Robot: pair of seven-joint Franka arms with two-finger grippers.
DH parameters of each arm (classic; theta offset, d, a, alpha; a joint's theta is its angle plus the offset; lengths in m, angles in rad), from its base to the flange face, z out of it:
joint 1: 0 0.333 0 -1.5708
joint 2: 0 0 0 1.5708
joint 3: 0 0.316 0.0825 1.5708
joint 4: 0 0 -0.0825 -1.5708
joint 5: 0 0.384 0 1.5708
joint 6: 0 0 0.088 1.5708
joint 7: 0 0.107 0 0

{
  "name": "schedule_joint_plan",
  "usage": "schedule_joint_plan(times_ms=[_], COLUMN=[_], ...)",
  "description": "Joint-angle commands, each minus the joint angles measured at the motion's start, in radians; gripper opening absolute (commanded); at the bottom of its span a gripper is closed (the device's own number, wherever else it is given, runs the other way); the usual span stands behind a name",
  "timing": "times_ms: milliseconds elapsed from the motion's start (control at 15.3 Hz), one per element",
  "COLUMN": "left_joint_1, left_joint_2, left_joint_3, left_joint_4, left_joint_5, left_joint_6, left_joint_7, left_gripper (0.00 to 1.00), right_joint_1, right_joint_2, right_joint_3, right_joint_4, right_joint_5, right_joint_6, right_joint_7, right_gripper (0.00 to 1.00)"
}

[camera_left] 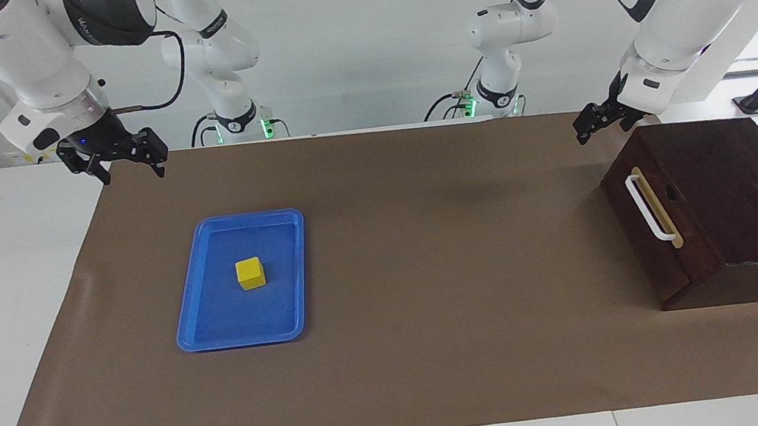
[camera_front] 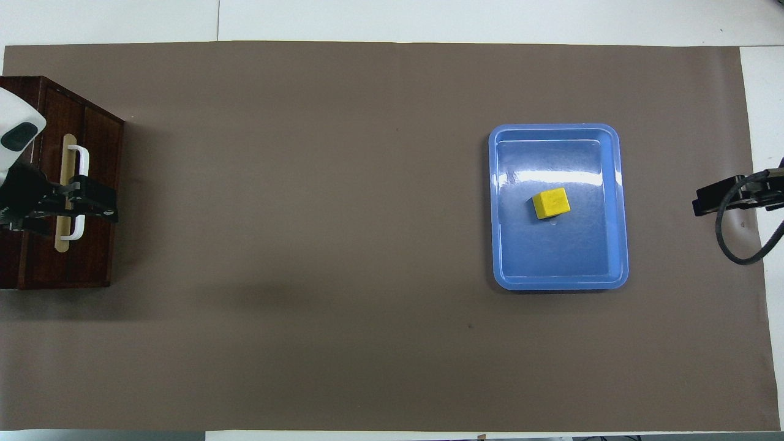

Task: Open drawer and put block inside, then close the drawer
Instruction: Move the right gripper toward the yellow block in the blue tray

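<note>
Drawer (camera_left: 652, 228) fully shut in the dark wooden box (camera_left: 732, 193) at the left arm's end of the desk (camera_left: 433, 347), front slanted toward the middle, white handle (camera_left: 650, 208) facing the open mat. Sensible for a pull straight out across the brown paper, with nothing in its path.

Yellow block (camera_left: 250, 273) resting flat inside the blue tray (camera_left: 187, 315), well apart from the box, toward the right arm's end. Sits near the tray's middle, clear of the rim on every side, so easy to reach from above.

Left end effector (camera_left: 598, 123) raised in the air just by the box's upper corner nearest the robots, released and holding nothing. From overhead appears to cover the handle, yet from across the desk stands clear above it, not touching. Probably staged there for the first step, the pull on the handle.

Right end effector (camera_left: 115, 157) up over the mat's edge at its own end, also released and empty, waiting. Likely kept back so as to take the block once the drawer stands open.

Nothing of the task done yet: drawer closed, block outside.
</note>
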Motion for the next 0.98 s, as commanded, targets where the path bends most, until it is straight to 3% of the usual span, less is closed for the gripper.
schedule_joint_plan(times_ms=[0, 524, 917], left_joint_1=[0.003, 0.003, -0.011], left_joint_2=[-0.018, -0.018, -0.026], left_joint_3=[0.005, 0.005, -0.001], left_joint_4=[-0.011, -0.009, 0.001], left_joint_5=[-0.014, -0.014, -0.011], left_joint_6=[-0.007, -0.007, -0.002], left_joint_7=[0.005, 0.005, 0.002], left_gripper=[1.00, 1.00, 1.00], right_joint_1=[-0.006, -0.006, -0.014], right_joint_2=[-0.001, -0.001, -0.016], right_joint_3=[0.007, 0.007, 0.006], right_joint_4=[0.008, 0.006, -0.057], right_joint_5=[-0.014, -0.005, 0.064], right_joint_6=[-0.004, -0.003, 0.004], right_joint_7=[-0.027, -0.058, 0.176], right_gripper=[1.00, 1.00, 1.00])
